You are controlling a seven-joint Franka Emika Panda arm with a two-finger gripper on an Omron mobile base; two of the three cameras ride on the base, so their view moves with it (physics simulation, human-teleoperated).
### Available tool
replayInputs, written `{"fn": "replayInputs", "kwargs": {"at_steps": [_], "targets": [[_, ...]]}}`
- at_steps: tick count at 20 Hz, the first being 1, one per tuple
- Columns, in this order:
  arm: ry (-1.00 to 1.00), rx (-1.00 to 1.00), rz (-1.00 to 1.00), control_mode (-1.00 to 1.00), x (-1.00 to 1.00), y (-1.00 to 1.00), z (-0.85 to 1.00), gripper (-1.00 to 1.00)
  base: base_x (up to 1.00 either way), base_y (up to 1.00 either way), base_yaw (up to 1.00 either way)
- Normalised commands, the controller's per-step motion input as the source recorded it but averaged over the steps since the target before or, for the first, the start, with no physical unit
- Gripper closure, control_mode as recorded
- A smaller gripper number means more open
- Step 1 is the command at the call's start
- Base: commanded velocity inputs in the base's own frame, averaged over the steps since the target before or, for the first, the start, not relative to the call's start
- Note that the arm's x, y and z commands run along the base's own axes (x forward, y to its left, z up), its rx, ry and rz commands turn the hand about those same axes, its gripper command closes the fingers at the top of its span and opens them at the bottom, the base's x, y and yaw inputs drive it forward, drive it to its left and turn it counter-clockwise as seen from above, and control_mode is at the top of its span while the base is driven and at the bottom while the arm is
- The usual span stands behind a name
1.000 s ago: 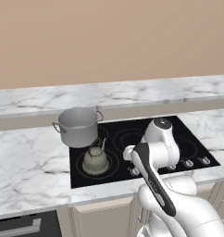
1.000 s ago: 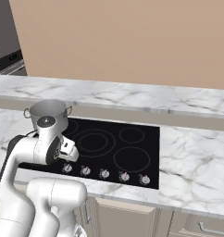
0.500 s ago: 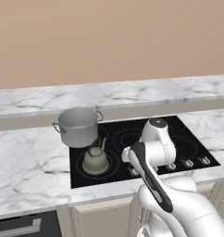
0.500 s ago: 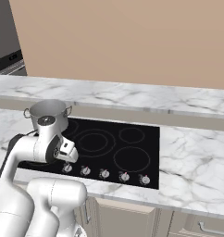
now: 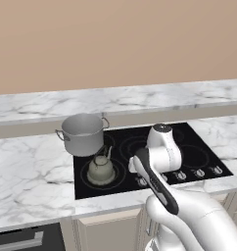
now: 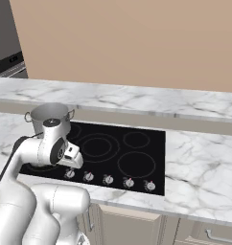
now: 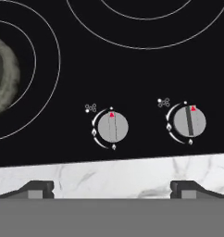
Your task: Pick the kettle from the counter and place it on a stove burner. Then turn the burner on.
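Table [image 5: 27, 166]: white stone with grey veining, running on both sides of the cooktop and along its front edge.
Cooktop [image 6: 137, 155]: black glass set into the table, ring circles on top, a row of knobs along the front.
Pot [image 5: 82, 134]: steel, two handles, at the back left of the cooktop.
Stove burner [image 5: 102, 172]: front left ring circle, carrying the kettle.
Kettle [image 5: 101, 168]: olive-grey, upright on the stove burner, just in front of the pot.
End effector [image 7: 112, 187]: jaws spread wide, holding nothing, above the cooktop's front edge.
Knobs: left knob [image 7: 112, 128] and right knob [image 7: 189, 121] side by side, red marks pointing toward the rings.
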Motion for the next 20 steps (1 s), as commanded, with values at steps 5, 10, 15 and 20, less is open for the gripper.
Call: {"fn": "replayInputs", "kwargs": {"at_steps": [5,10,15,20], "targets": [[-0.05,0.0,0.0,-1.0,0.0,-0.16,-0.66,-1.0,0.0,0.0,0.0],[-0.12,0.0,0.0,-1.0,0.0,-0.09,-0.76,-1.0,0.0,0.0,0.0],[-0.16,0.01,0.0,-1.0,-0.01,-0.1,-0.88,-1.0,0.0,0.0,0.0],[-0.14,0.03,0.0,-1.0,-0.13,-0.19,-0.92,-1.0,0.0,0.0,0.0]]}}
